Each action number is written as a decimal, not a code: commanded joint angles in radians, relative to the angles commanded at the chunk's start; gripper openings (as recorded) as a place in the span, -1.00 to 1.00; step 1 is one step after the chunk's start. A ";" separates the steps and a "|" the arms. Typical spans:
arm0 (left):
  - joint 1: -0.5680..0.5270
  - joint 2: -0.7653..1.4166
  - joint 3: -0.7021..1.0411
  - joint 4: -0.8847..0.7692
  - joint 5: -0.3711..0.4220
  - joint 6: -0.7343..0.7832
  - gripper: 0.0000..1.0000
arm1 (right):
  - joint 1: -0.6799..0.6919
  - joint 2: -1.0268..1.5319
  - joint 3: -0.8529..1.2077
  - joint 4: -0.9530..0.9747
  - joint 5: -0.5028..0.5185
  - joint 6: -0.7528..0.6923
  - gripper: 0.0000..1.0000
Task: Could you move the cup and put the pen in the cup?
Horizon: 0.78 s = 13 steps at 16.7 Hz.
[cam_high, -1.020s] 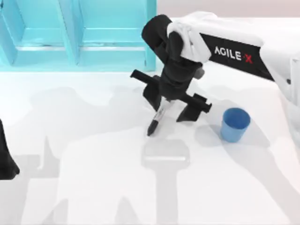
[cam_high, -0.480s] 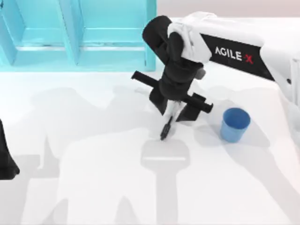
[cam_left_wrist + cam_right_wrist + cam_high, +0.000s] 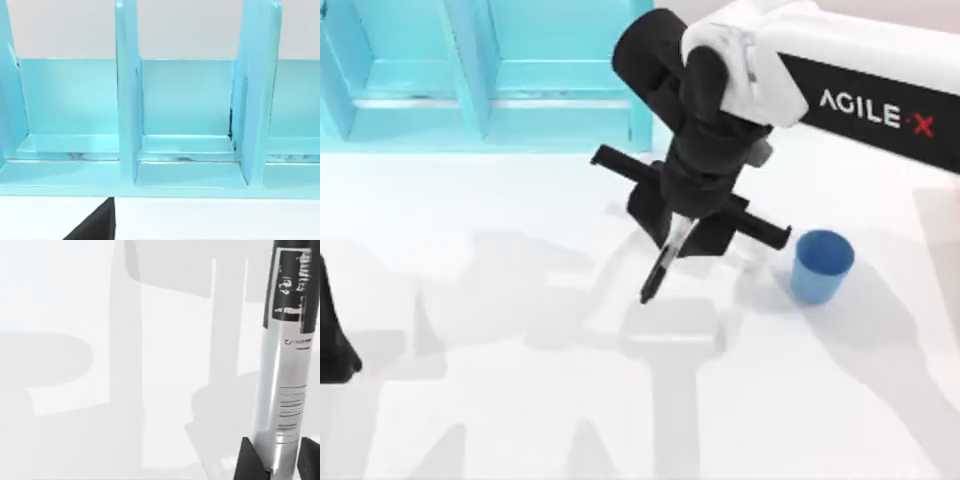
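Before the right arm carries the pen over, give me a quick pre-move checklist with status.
1. Pen gripped by right tool: ok, fingers clamp the barrel in the right wrist view.
2. Pen off the table, hanging tip down: ok.
3. Cup upright, mouth open: ok.
4. Path between pen and cup free: ok.
5. Pen above the cup rim height: cannot tell.
6. Left arm parked at the top view's left edge: ok.

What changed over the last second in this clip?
The right hand, shut on the pen, rose off the table with it; the pen now hangs tilted, its tip clear of the table. The cup stayed upright at the right, and the left arm stayed parked at the left edge.
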<state>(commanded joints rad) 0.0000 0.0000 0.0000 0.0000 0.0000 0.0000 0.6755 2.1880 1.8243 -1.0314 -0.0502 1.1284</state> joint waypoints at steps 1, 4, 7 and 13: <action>0.000 0.000 0.000 0.000 0.000 0.000 1.00 | 0.016 -0.048 -0.030 -0.014 0.002 0.015 -1.00; 0.000 0.000 0.000 0.000 0.000 0.000 1.00 | 0.050 -0.137 -0.093 -0.044 0.007 0.049 -1.00; 0.000 0.000 0.000 0.000 0.000 0.000 1.00 | 0.054 -0.146 -0.100 -0.048 0.007 0.054 -1.00; 0.000 0.000 0.000 0.000 0.000 0.000 1.00 | 0.067 -0.171 -0.160 0.056 0.087 -0.021 -1.00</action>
<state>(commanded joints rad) 0.0000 0.0000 0.0000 0.0000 0.0000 0.0000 0.7424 2.0175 1.6641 -0.9751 0.0370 1.1076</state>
